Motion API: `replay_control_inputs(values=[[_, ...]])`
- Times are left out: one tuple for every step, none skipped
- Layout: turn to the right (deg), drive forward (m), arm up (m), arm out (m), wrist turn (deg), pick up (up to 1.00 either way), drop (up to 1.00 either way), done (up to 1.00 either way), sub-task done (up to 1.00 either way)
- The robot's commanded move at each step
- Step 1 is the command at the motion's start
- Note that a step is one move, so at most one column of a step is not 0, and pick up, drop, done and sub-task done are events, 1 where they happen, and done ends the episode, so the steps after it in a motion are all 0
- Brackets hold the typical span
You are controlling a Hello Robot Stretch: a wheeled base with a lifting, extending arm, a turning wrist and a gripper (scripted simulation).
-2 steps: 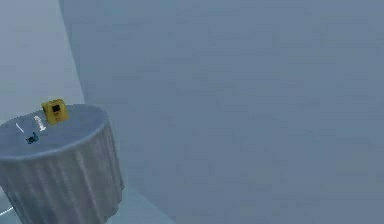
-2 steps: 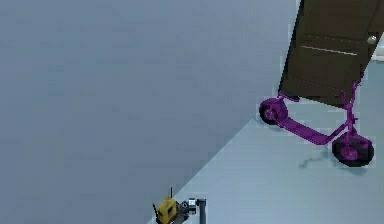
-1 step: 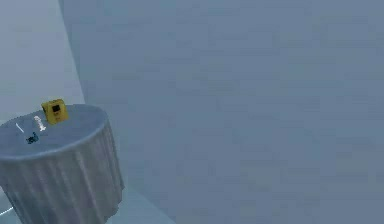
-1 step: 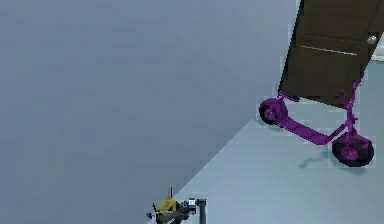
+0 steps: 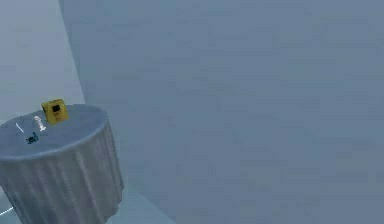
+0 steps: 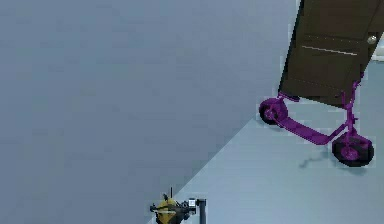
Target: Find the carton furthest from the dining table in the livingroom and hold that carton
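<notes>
A small yellow box with a dark face (image 5: 53, 109), perhaps the carton, stands on a round table draped in grey pleated cloth (image 5: 75, 165), near a little white upright object (image 5: 40, 123). Off to the arm's side, the dark gripper (image 6: 170, 208) pokes up low over the pale floor with something yellow at it; I can't tell whether it holds anything. Well beyond, a purple two-wheeled scooter (image 6: 315, 125) stands before a dark brown wooden door (image 6: 330, 55).

My arm is barely reaching out, its tip just peeking over the arm side view's bottom edge near the middle. My gripper (image 6: 170, 209) is sitting left of it, and I can't tell whether my fingers are holding anything.
</notes>
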Motion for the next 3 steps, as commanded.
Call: replay_control_inputs(values=[[0.0,0.00,-0.30,0.00,0.0,0.00,0.00,0.00,0.00],[0.0,0.00,0.00,0.00,0.0,1.00,0.00,0.00,0.00],[0.0,0.00,0.10,0.00,0.0,0.00,0.00,0.00,0.00]])
